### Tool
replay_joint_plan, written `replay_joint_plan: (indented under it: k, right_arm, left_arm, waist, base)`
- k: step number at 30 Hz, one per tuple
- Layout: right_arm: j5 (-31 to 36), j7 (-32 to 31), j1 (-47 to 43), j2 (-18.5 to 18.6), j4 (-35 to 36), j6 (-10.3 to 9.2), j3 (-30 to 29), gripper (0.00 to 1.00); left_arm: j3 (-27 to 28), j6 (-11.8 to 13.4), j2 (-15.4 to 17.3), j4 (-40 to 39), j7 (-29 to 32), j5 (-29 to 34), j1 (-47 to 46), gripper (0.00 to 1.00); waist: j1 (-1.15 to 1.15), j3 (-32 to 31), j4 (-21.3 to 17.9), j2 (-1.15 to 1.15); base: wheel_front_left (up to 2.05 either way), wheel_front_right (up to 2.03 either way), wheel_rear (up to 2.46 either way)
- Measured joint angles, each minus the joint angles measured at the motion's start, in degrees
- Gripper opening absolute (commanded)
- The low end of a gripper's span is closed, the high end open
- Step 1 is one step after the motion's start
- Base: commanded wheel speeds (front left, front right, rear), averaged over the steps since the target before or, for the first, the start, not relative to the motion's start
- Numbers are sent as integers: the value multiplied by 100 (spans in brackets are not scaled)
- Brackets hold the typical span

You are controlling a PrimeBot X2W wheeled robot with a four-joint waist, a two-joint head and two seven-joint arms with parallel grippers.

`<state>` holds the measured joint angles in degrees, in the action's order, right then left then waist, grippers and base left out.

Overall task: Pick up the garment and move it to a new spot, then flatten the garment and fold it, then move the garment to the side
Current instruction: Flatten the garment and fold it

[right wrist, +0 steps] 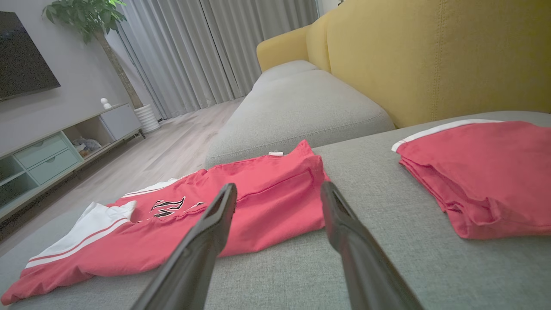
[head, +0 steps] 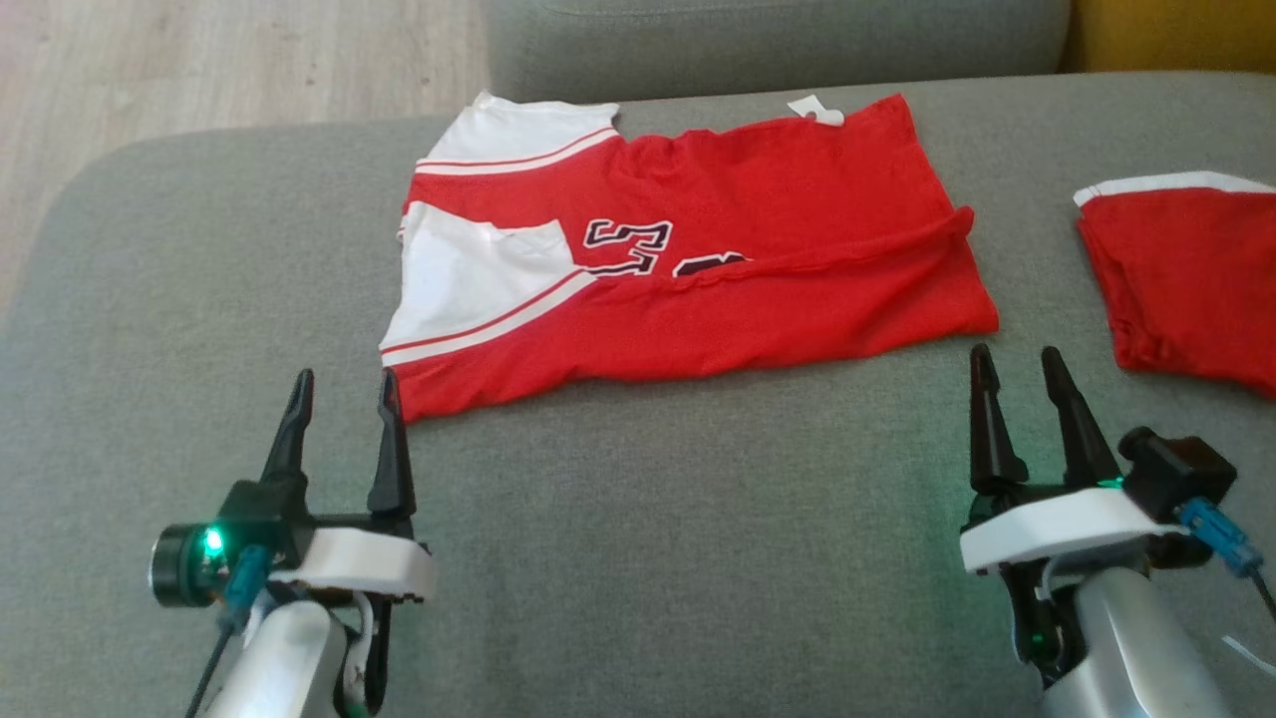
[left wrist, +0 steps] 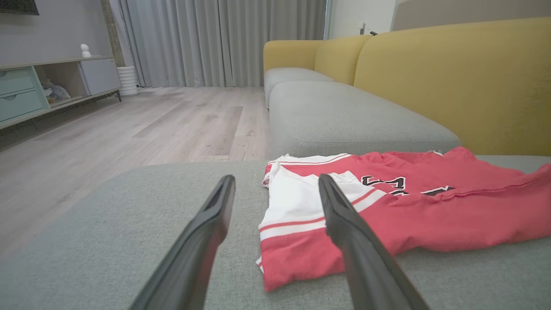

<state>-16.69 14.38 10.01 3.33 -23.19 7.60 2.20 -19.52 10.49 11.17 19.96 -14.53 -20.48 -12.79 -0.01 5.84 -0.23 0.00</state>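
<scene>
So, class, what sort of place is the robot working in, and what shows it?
Most likely a home living room: a grey and yellow sofa, a low cabinet beneath a wall-mounted screen, and floor-length curtains over a wooden floor.

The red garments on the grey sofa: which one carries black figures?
The wide jersey in the middle, with white panels; the folded garment on the robot's right is plain red with a white edge.
</scene>
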Motion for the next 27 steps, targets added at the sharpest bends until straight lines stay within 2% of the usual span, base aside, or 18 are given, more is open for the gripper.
replay_joint_plan:
  k: [4, 10, 18, 26, 27]
  right_arm:
    - [-45, 0, 29, -26, 130, 0, 87, 100]
    - [-56, 1, 155, -30, 229, 0, 181, 100]
    - [-107, 0, 183, -32, 231, 0, 361, 100]
    - [-177, 0, 278, -32, 281, 0, 394, 100]
    - [-200, 0, 278, -32, 289, 0, 405, 100]
  left_arm:
    - [83, -200, -11, 248, -1, 48, -71, 100]
    - [70, -394, -18, 1250, 299, 24, -495, 100]
    - [110, -402, 5, 2214, 399, -22, -1214, 100]
    - [66, -560, 25, 2796, 749, -75, -1572, 100]
    - [58, -592, 22, 2841, 800, -80, -1618, 58]
  waist:
    - [0, 107, -74, 0]
    - [1, 354, -230, 0]
    - [2, 710, -459, 0]
    - [1, 856, -602, 0]
    - [1, 858, -607, 0]
  base:
    - [0, 0, 0]
    - [0, 0, 0]
    - [0, 0, 0]
    - [0, 0, 0]
    - [0, 0, 0]
